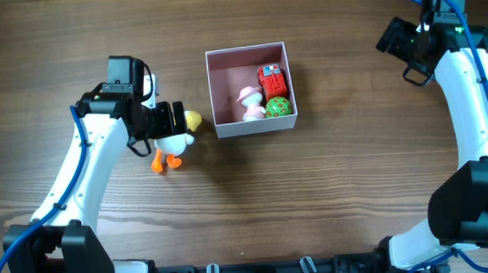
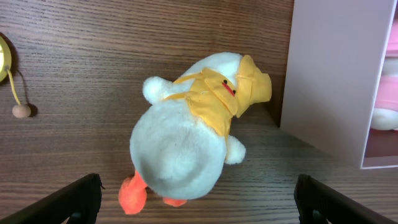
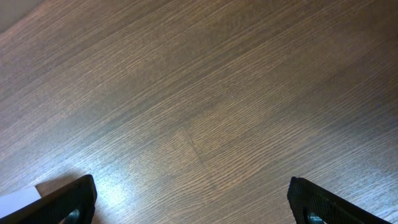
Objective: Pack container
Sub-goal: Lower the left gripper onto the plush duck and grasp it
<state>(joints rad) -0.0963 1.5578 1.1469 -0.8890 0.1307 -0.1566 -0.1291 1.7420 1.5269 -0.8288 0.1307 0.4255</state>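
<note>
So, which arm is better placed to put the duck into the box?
Left. The left gripper, open, is over the plush duck beside the container; the right gripper is far away over bare table.

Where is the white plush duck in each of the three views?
Overhead: duck left of centre, just left of the container.
Left wrist: duck fills the centre.
Right wrist: not in it.
Shared landmark: the container's white wall, right of the duck in both.

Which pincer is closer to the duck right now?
Left. The left pincer hovers open right over the duck; the right pincer is open over bare table, far off past the container.
</note>
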